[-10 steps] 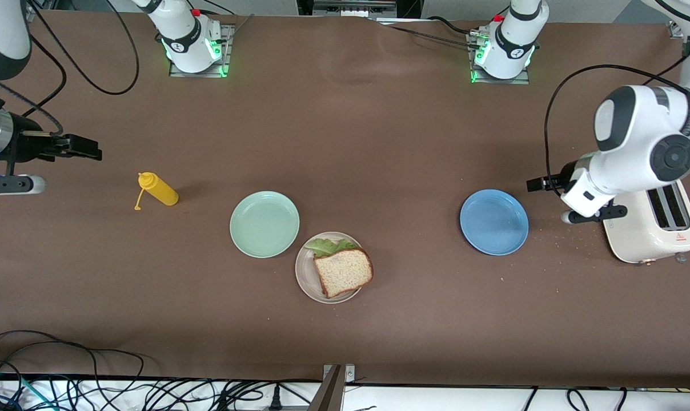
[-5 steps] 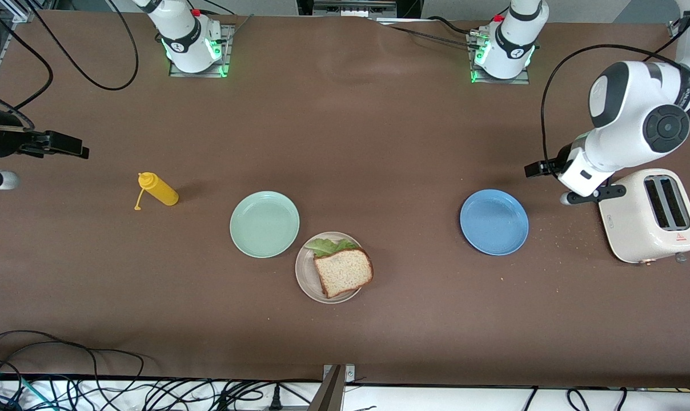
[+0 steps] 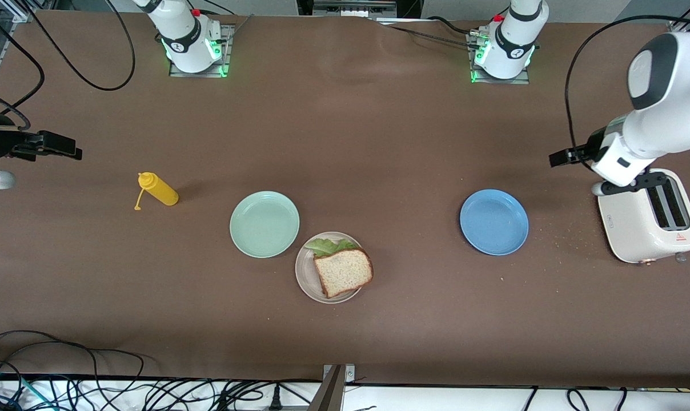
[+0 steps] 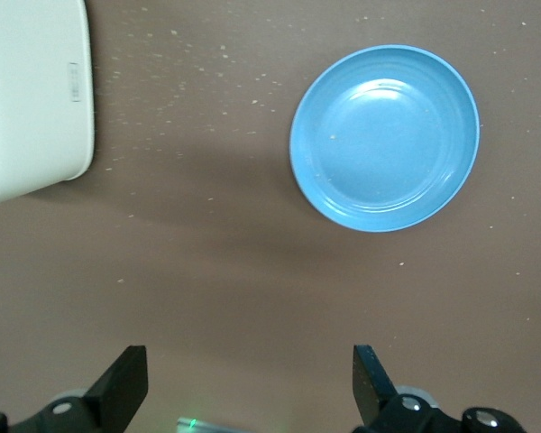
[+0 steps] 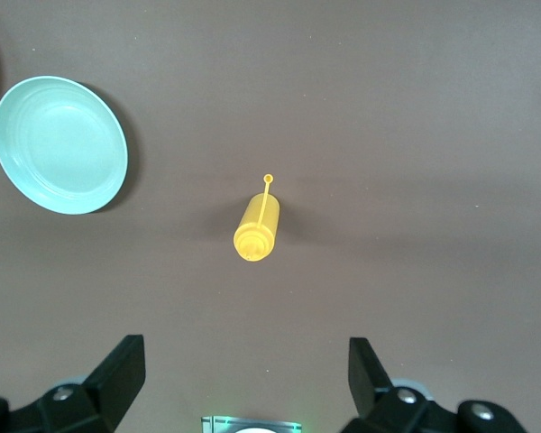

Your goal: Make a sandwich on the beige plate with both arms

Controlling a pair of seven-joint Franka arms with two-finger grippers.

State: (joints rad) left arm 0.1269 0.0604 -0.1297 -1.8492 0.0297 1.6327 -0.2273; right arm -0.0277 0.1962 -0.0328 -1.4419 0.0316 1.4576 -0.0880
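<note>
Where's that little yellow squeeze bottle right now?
The yellow squeeze bottle lies on its side on the table toward the right arm's end, beside the mint-green plate; the right wrist view shows it too.

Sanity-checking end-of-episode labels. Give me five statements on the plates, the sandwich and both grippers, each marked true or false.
1. The sandwich sits on the beige plate. True.
2. The mint-green plate holds a bread slice. False: it holds nothing.
3. The left gripper is open and holds nothing, over bare table between the blue plate and the toaster. True.
4. The right gripper is shut on the yellow mustard bottle. False: it is open over the table, and the bottle lies apart from it.
5. Lettuce lies on the blue plate. False: it sticks out from under the top slice on the beige plate.
</note>
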